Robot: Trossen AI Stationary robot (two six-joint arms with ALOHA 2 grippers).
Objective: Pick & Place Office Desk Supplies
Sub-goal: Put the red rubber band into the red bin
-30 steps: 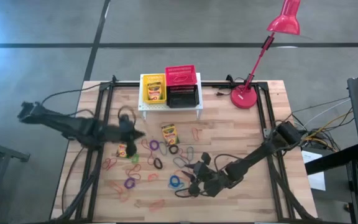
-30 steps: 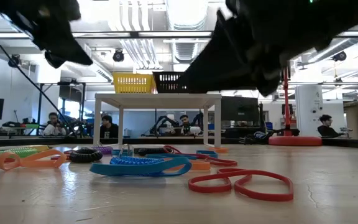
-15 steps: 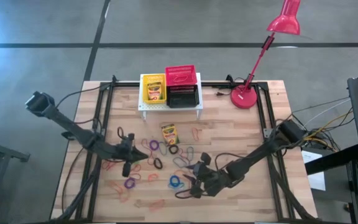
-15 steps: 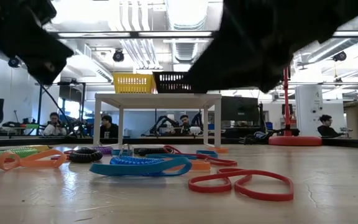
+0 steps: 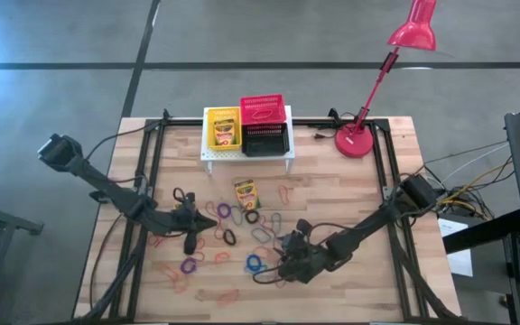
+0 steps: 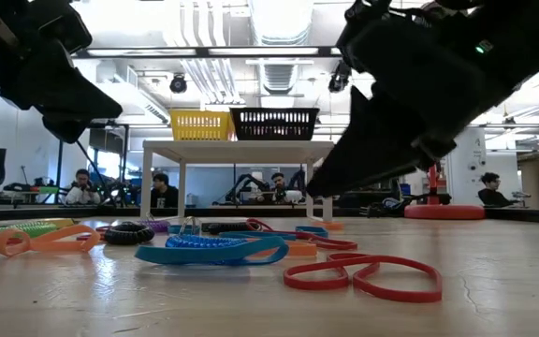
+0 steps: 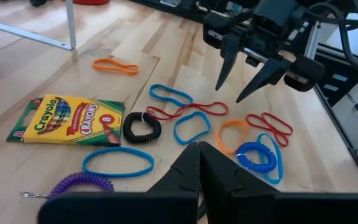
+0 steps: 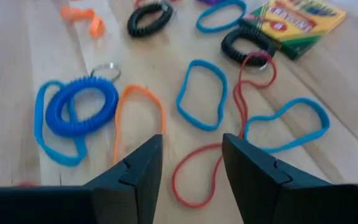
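Note:
Many coloured elastic loops (image 5: 233, 236) and coil bands lie scattered on the wooden table. One crayon box (image 5: 245, 192) lies flat among them and another rests in the yellow basket (image 5: 211, 135). The red basket (image 5: 262, 108) and black basket (image 5: 264, 141) sit beside it. My left gripper (image 7: 199, 152) is shut and hovers low over the loops left of centre (image 5: 191, 242), with nothing between its fingers. My right gripper (image 8: 191, 155) is open and slants down over a red loop (image 8: 194, 177), next to an orange loop (image 8: 138, 118) and a blue coil (image 8: 82, 106).
The three baskets stand on a white stand (image 5: 246, 155) at the table's far edge. A red desk lamp (image 5: 359, 135) stands at the far right. Black frame rails (image 5: 143, 181) run along both sides of the table. People sit in the room beyond.
My left gripper has come down and toward the table's near edge, staying shut, and now holds low over the loops. My right gripper has tipped its fingers further down toward the loops beneath it. Nothing on the table has moved.

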